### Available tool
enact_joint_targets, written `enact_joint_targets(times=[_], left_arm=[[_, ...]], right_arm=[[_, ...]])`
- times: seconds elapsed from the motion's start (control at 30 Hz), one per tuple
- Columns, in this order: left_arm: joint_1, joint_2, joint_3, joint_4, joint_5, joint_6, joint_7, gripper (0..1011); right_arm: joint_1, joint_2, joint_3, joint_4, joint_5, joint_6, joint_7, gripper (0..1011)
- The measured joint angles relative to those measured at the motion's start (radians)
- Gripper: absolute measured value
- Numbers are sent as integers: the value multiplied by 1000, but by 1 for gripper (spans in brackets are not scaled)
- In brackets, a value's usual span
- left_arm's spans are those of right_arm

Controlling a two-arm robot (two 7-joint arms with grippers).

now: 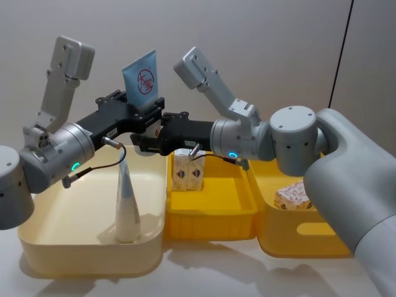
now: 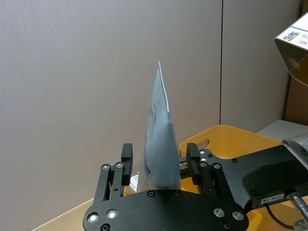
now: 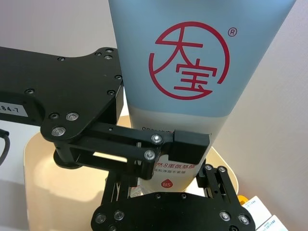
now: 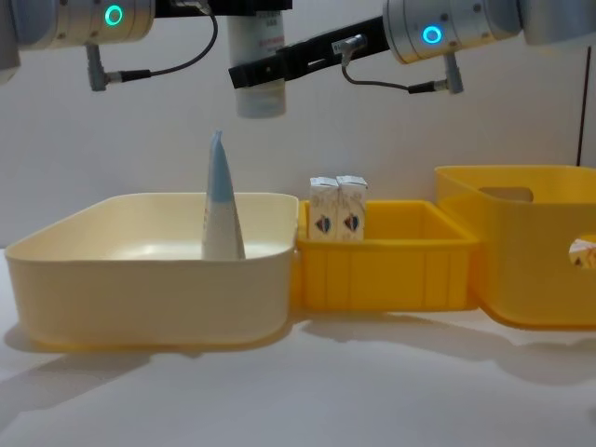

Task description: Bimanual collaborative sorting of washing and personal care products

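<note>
Right now my left pincer is open around the light-blue tube and my right pincer pinches it upright above the cream bin, so I should free one side only once the other grip feels firm, keeping it vertical.

even, soft indoor light; faint shadows under the bins; close tube slightly blurred.

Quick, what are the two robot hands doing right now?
Left gripper: open around the raised light-blue tube.
Right gripper: closed on that same tube, lower down near its white cap end.
</note>
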Motion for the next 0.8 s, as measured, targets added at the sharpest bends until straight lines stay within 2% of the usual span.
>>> enact_joint_targets(times=[0.1, 0.43, 0.8], left_arm=[[0, 0, 0, 0, 0, 0, 0, 758], [0, 0, 0, 0, 0, 0, 0, 1003], [0, 0, 0, 0, 0, 0, 0, 1003]], right_arm=[[0, 0, 0, 0, 0, 0, 0, 640], [-4, 9, 9, -10, 6, -1, -20, 640], [-19, 51, 42, -56, 13, 24, -90, 641]])
